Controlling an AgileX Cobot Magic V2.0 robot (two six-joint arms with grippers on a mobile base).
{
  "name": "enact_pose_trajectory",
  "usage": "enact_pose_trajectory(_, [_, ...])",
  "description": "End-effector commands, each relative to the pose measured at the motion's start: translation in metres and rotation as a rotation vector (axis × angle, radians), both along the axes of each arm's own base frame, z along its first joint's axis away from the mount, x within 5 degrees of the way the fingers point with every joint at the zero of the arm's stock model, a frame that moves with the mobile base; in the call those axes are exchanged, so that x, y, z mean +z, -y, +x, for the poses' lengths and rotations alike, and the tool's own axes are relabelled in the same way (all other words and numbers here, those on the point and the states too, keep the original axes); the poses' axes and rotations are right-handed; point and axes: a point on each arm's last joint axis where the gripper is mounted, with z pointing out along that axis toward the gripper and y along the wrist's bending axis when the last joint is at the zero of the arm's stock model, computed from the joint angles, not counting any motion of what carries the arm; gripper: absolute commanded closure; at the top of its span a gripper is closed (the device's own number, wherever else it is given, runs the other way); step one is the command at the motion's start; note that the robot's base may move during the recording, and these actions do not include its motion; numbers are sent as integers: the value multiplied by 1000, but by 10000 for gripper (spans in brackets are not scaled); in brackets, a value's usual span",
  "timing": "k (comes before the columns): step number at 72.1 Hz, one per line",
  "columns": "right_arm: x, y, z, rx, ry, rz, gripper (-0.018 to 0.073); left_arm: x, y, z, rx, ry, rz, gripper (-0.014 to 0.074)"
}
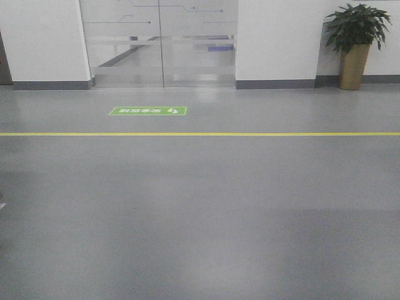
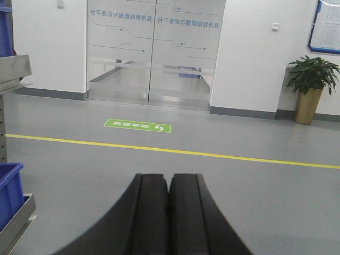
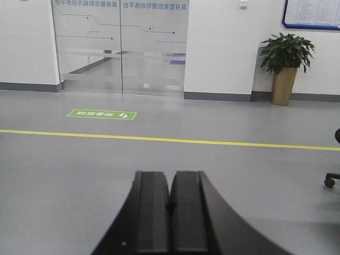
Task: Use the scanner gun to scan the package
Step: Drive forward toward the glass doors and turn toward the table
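- Jaws, left wrist view: left jaws pressed fully together, nothing between them. Ahead lie only grey floor [image 2: 255, 202], a yellow line [image 2: 212, 154] and glass doors [image 2: 154, 53]. Package and scanner gun not in view.
- Right wrist view: right jaws likewise closed tight, empty. Neither item visible.
- Front view: floor, green floor sticker [image 1: 148, 110], potted plant [image 1: 355, 44]; no surface.
- Judgement: bearing, long axis and nearer arm cannot be told.

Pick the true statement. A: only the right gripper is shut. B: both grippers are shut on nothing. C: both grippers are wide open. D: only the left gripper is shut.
B: in the wrist views the left gripper and the right gripper each appear fully closed, with nothing held.
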Motion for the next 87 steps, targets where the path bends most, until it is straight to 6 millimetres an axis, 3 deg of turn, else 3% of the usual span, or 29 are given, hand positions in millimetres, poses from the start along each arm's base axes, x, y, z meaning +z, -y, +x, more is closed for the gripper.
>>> enact_pose_trajectory(1, [2, 0, 0, -5, 20, -3, 728, 2, 0, -1, 4, 23, -6, 707])
enact_pose_trajectory(87, [2, 0, 0, -5, 20, -3, 728, 2, 0, -1, 4, 23, -6, 707])
